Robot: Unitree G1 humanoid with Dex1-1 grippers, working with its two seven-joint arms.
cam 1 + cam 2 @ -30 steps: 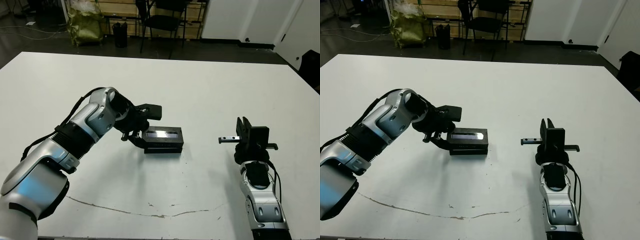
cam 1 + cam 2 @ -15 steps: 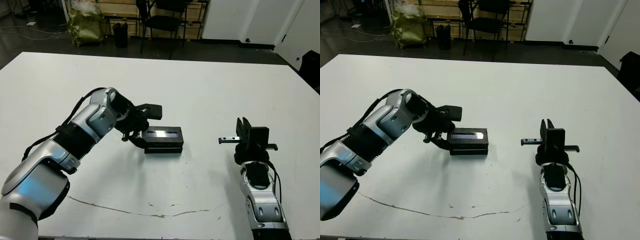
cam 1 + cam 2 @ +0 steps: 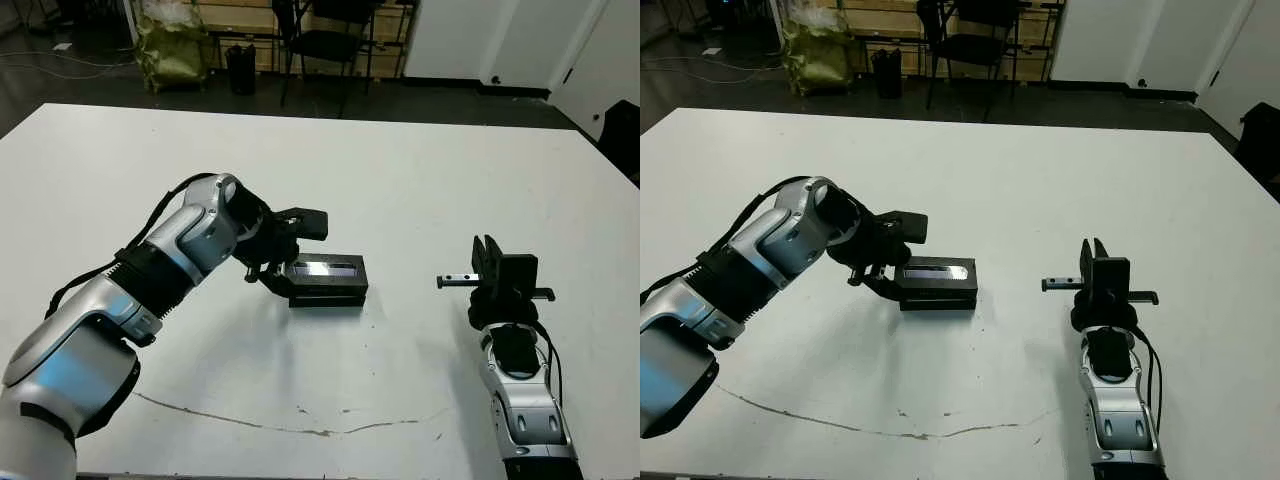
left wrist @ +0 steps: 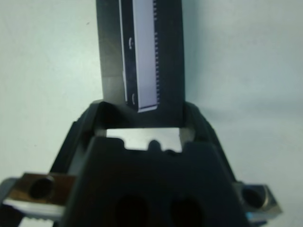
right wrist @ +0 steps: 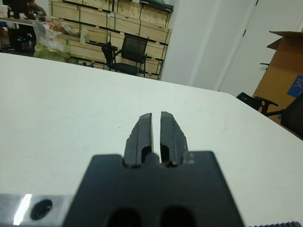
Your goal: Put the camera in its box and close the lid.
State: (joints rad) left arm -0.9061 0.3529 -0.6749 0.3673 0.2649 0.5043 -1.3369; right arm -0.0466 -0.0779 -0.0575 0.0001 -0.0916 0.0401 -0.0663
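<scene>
Flat black rectangular lid with pale glossy stripe (image 3: 329,267) sits on top of the small black-walled box (image 3: 330,291), mid-table on the white table (image 3: 400,180), so the box looks closed or close to it. Camera not visible; presumably inside, can't confirm. Left claw (image 3: 286,260) is at the box's left short end, one black finger on each long side. Left wrist view shows the lid running away between its two fingers (image 4: 194,120), which straddle the end; fingers are apart around it, whether they actually press on it I cannot tell. Right claw (image 3: 1096,250) is well apart to the right, pointing level away over the table, its fingers together on nothing in the right wrist view.

Handling judgement: lid looks rigid, light, thin, likely card or plastic; the glossy stripe is probably slippery, so avoid pinching there. Better hold is across the matte long edges or pressing down flat on top near the ends. The box is small and light, likely to slide on the smooth table when pushed sideways, so push downward, not sideways.
</scene>
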